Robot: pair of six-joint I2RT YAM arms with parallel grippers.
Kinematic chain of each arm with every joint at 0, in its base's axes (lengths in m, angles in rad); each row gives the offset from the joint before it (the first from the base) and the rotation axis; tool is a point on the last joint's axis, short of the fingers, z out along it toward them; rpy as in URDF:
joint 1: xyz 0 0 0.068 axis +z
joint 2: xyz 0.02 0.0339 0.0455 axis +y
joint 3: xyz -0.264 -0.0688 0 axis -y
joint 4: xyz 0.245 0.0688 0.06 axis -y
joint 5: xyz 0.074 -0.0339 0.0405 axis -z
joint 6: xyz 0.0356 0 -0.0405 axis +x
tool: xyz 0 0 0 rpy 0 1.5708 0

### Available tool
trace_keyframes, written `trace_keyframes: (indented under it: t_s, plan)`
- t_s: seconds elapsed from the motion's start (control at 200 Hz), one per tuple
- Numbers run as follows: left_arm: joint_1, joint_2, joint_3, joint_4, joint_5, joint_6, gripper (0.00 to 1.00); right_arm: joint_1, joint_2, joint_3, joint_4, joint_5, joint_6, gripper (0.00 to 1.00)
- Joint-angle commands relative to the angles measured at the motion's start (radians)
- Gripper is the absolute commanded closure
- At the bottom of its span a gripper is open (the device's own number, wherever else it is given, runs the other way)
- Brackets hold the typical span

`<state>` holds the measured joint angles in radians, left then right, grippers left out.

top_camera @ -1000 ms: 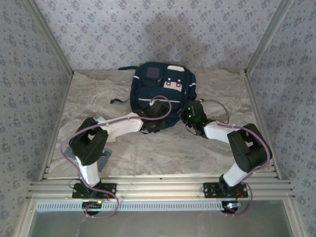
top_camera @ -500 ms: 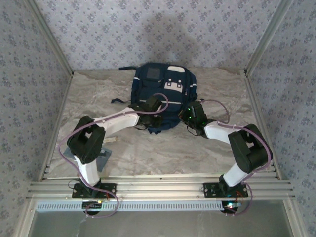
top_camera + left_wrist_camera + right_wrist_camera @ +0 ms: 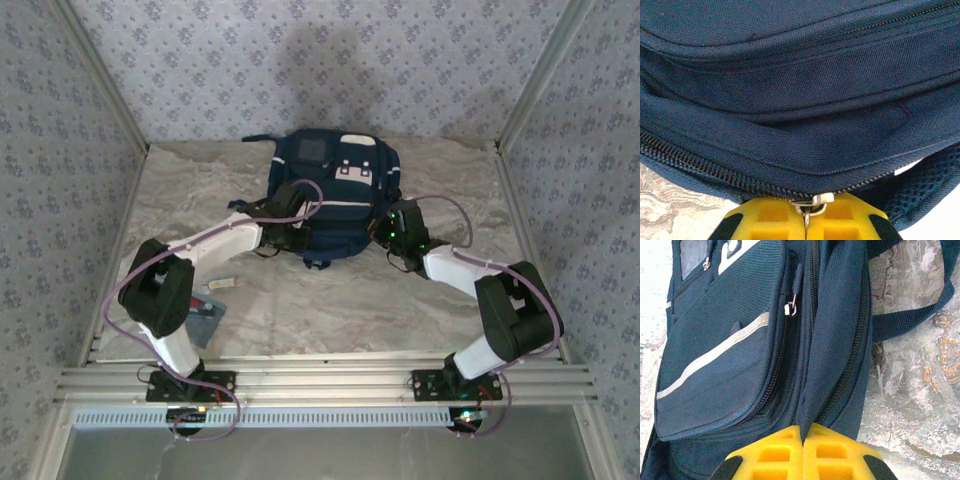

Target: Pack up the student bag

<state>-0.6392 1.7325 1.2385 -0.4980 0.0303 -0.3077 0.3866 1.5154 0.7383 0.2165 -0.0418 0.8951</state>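
Observation:
The student bag (image 3: 330, 185), navy with white stripes and a grey front panel, lies flat at the back of the table. My left gripper (image 3: 288, 222) is at its near-left edge. In the left wrist view its yellow jaws (image 3: 806, 206) are shut on the metal zipper pull (image 3: 816, 209) of the bag's main zip (image 3: 700, 165). My right gripper (image 3: 392, 224) is at the bag's near-right side. In the right wrist view it (image 3: 803, 430) is shut on a fold of bag fabric (image 3: 827, 365) between two zip lines.
A small dark book (image 3: 205, 312) and a small white item (image 3: 222, 285) lie on the marble table (image 3: 330, 310) near my left arm's elbow. A loose strap (image 3: 905, 317) trails off the bag to the right. Patterned walls close in the sides and back.
My left gripper has travelled left and away along the bag's near edge with the zipper pull. The right gripper has shifted slightly back and right, still gripping the fabric.

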Motion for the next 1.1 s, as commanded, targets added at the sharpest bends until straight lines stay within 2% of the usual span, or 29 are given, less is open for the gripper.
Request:
trace_keyframes:
  t_s: [0.0,0.09,0.21,0.295,0.435,0.52,0.675,0.79,0.835,0.959,1.009,1.094]
  plan:
    - [0.058,-0.045,-0.027,-0.064,-0.082,0.030,1.00,-0.093,-0.023,-0.006,-0.085,0.144,-0.073,1.00]
    - [0.054,-0.035,-0.034,-0.043,0.030,0.030,1.00,-0.108,-0.022,-0.001,-0.075,0.128,-0.094,1.00]
    - [0.018,-0.018,-0.020,0.001,0.256,0.001,1.00,-0.113,-0.002,0.032,-0.054,0.069,-0.138,1.00]
    - [-0.024,0.018,0.057,-0.055,0.356,0.007,1.00,-0.111,0.022,0.086,-0.077,0.035,-0.182,1.00]
    - [-0.062,0.127,0.256,-0.322,0.332,0.017,1.00,-0.102,0.060,0.174,-0.144,0.003,-0.257,1.00]
    - [-0.062,0.157,0.314,-0.415,0.315,0.012,1.00,-0.089,0.085,0.230,-0.214,0.009,-0.371,1.00]
    - [-0.063,0.159,0.359,-0.481,0.248,0.006,1.00,-0.082,0.137,0.296,-0.310,0.036,-0.491,1.00]
    - [-0.062,0.148,0.357,-0.420,0.293,-0.027,1.00,-0.080,0.144,0.285,-0.308,0.035,-0.494,1.00]
    - [-0.062,0.146,0.354,-0.384,0.322,-0.047,1.00,-0.081,0.131,0.280,-0.308,0.017,-0.478,0.93]
    - [-0.062,0.166,0.353,-0.306,0.388,-0.113,1.00,-0.079,0.039,0.269,-0.357,-0.004,-0.402,0.53]
    - [-0.063,0.171,0.343,-0.266,0.406,-0.147,1.00,-0.079,-0.014,0.247,-0.377,-0.002,-0.355,0.40]
    - [-0.067,0.178,0.320,-0.171,0.443,-0.224,1.00,-0.077,-0.103,0.186,-0.387,-0.018,-0.244,0.28]
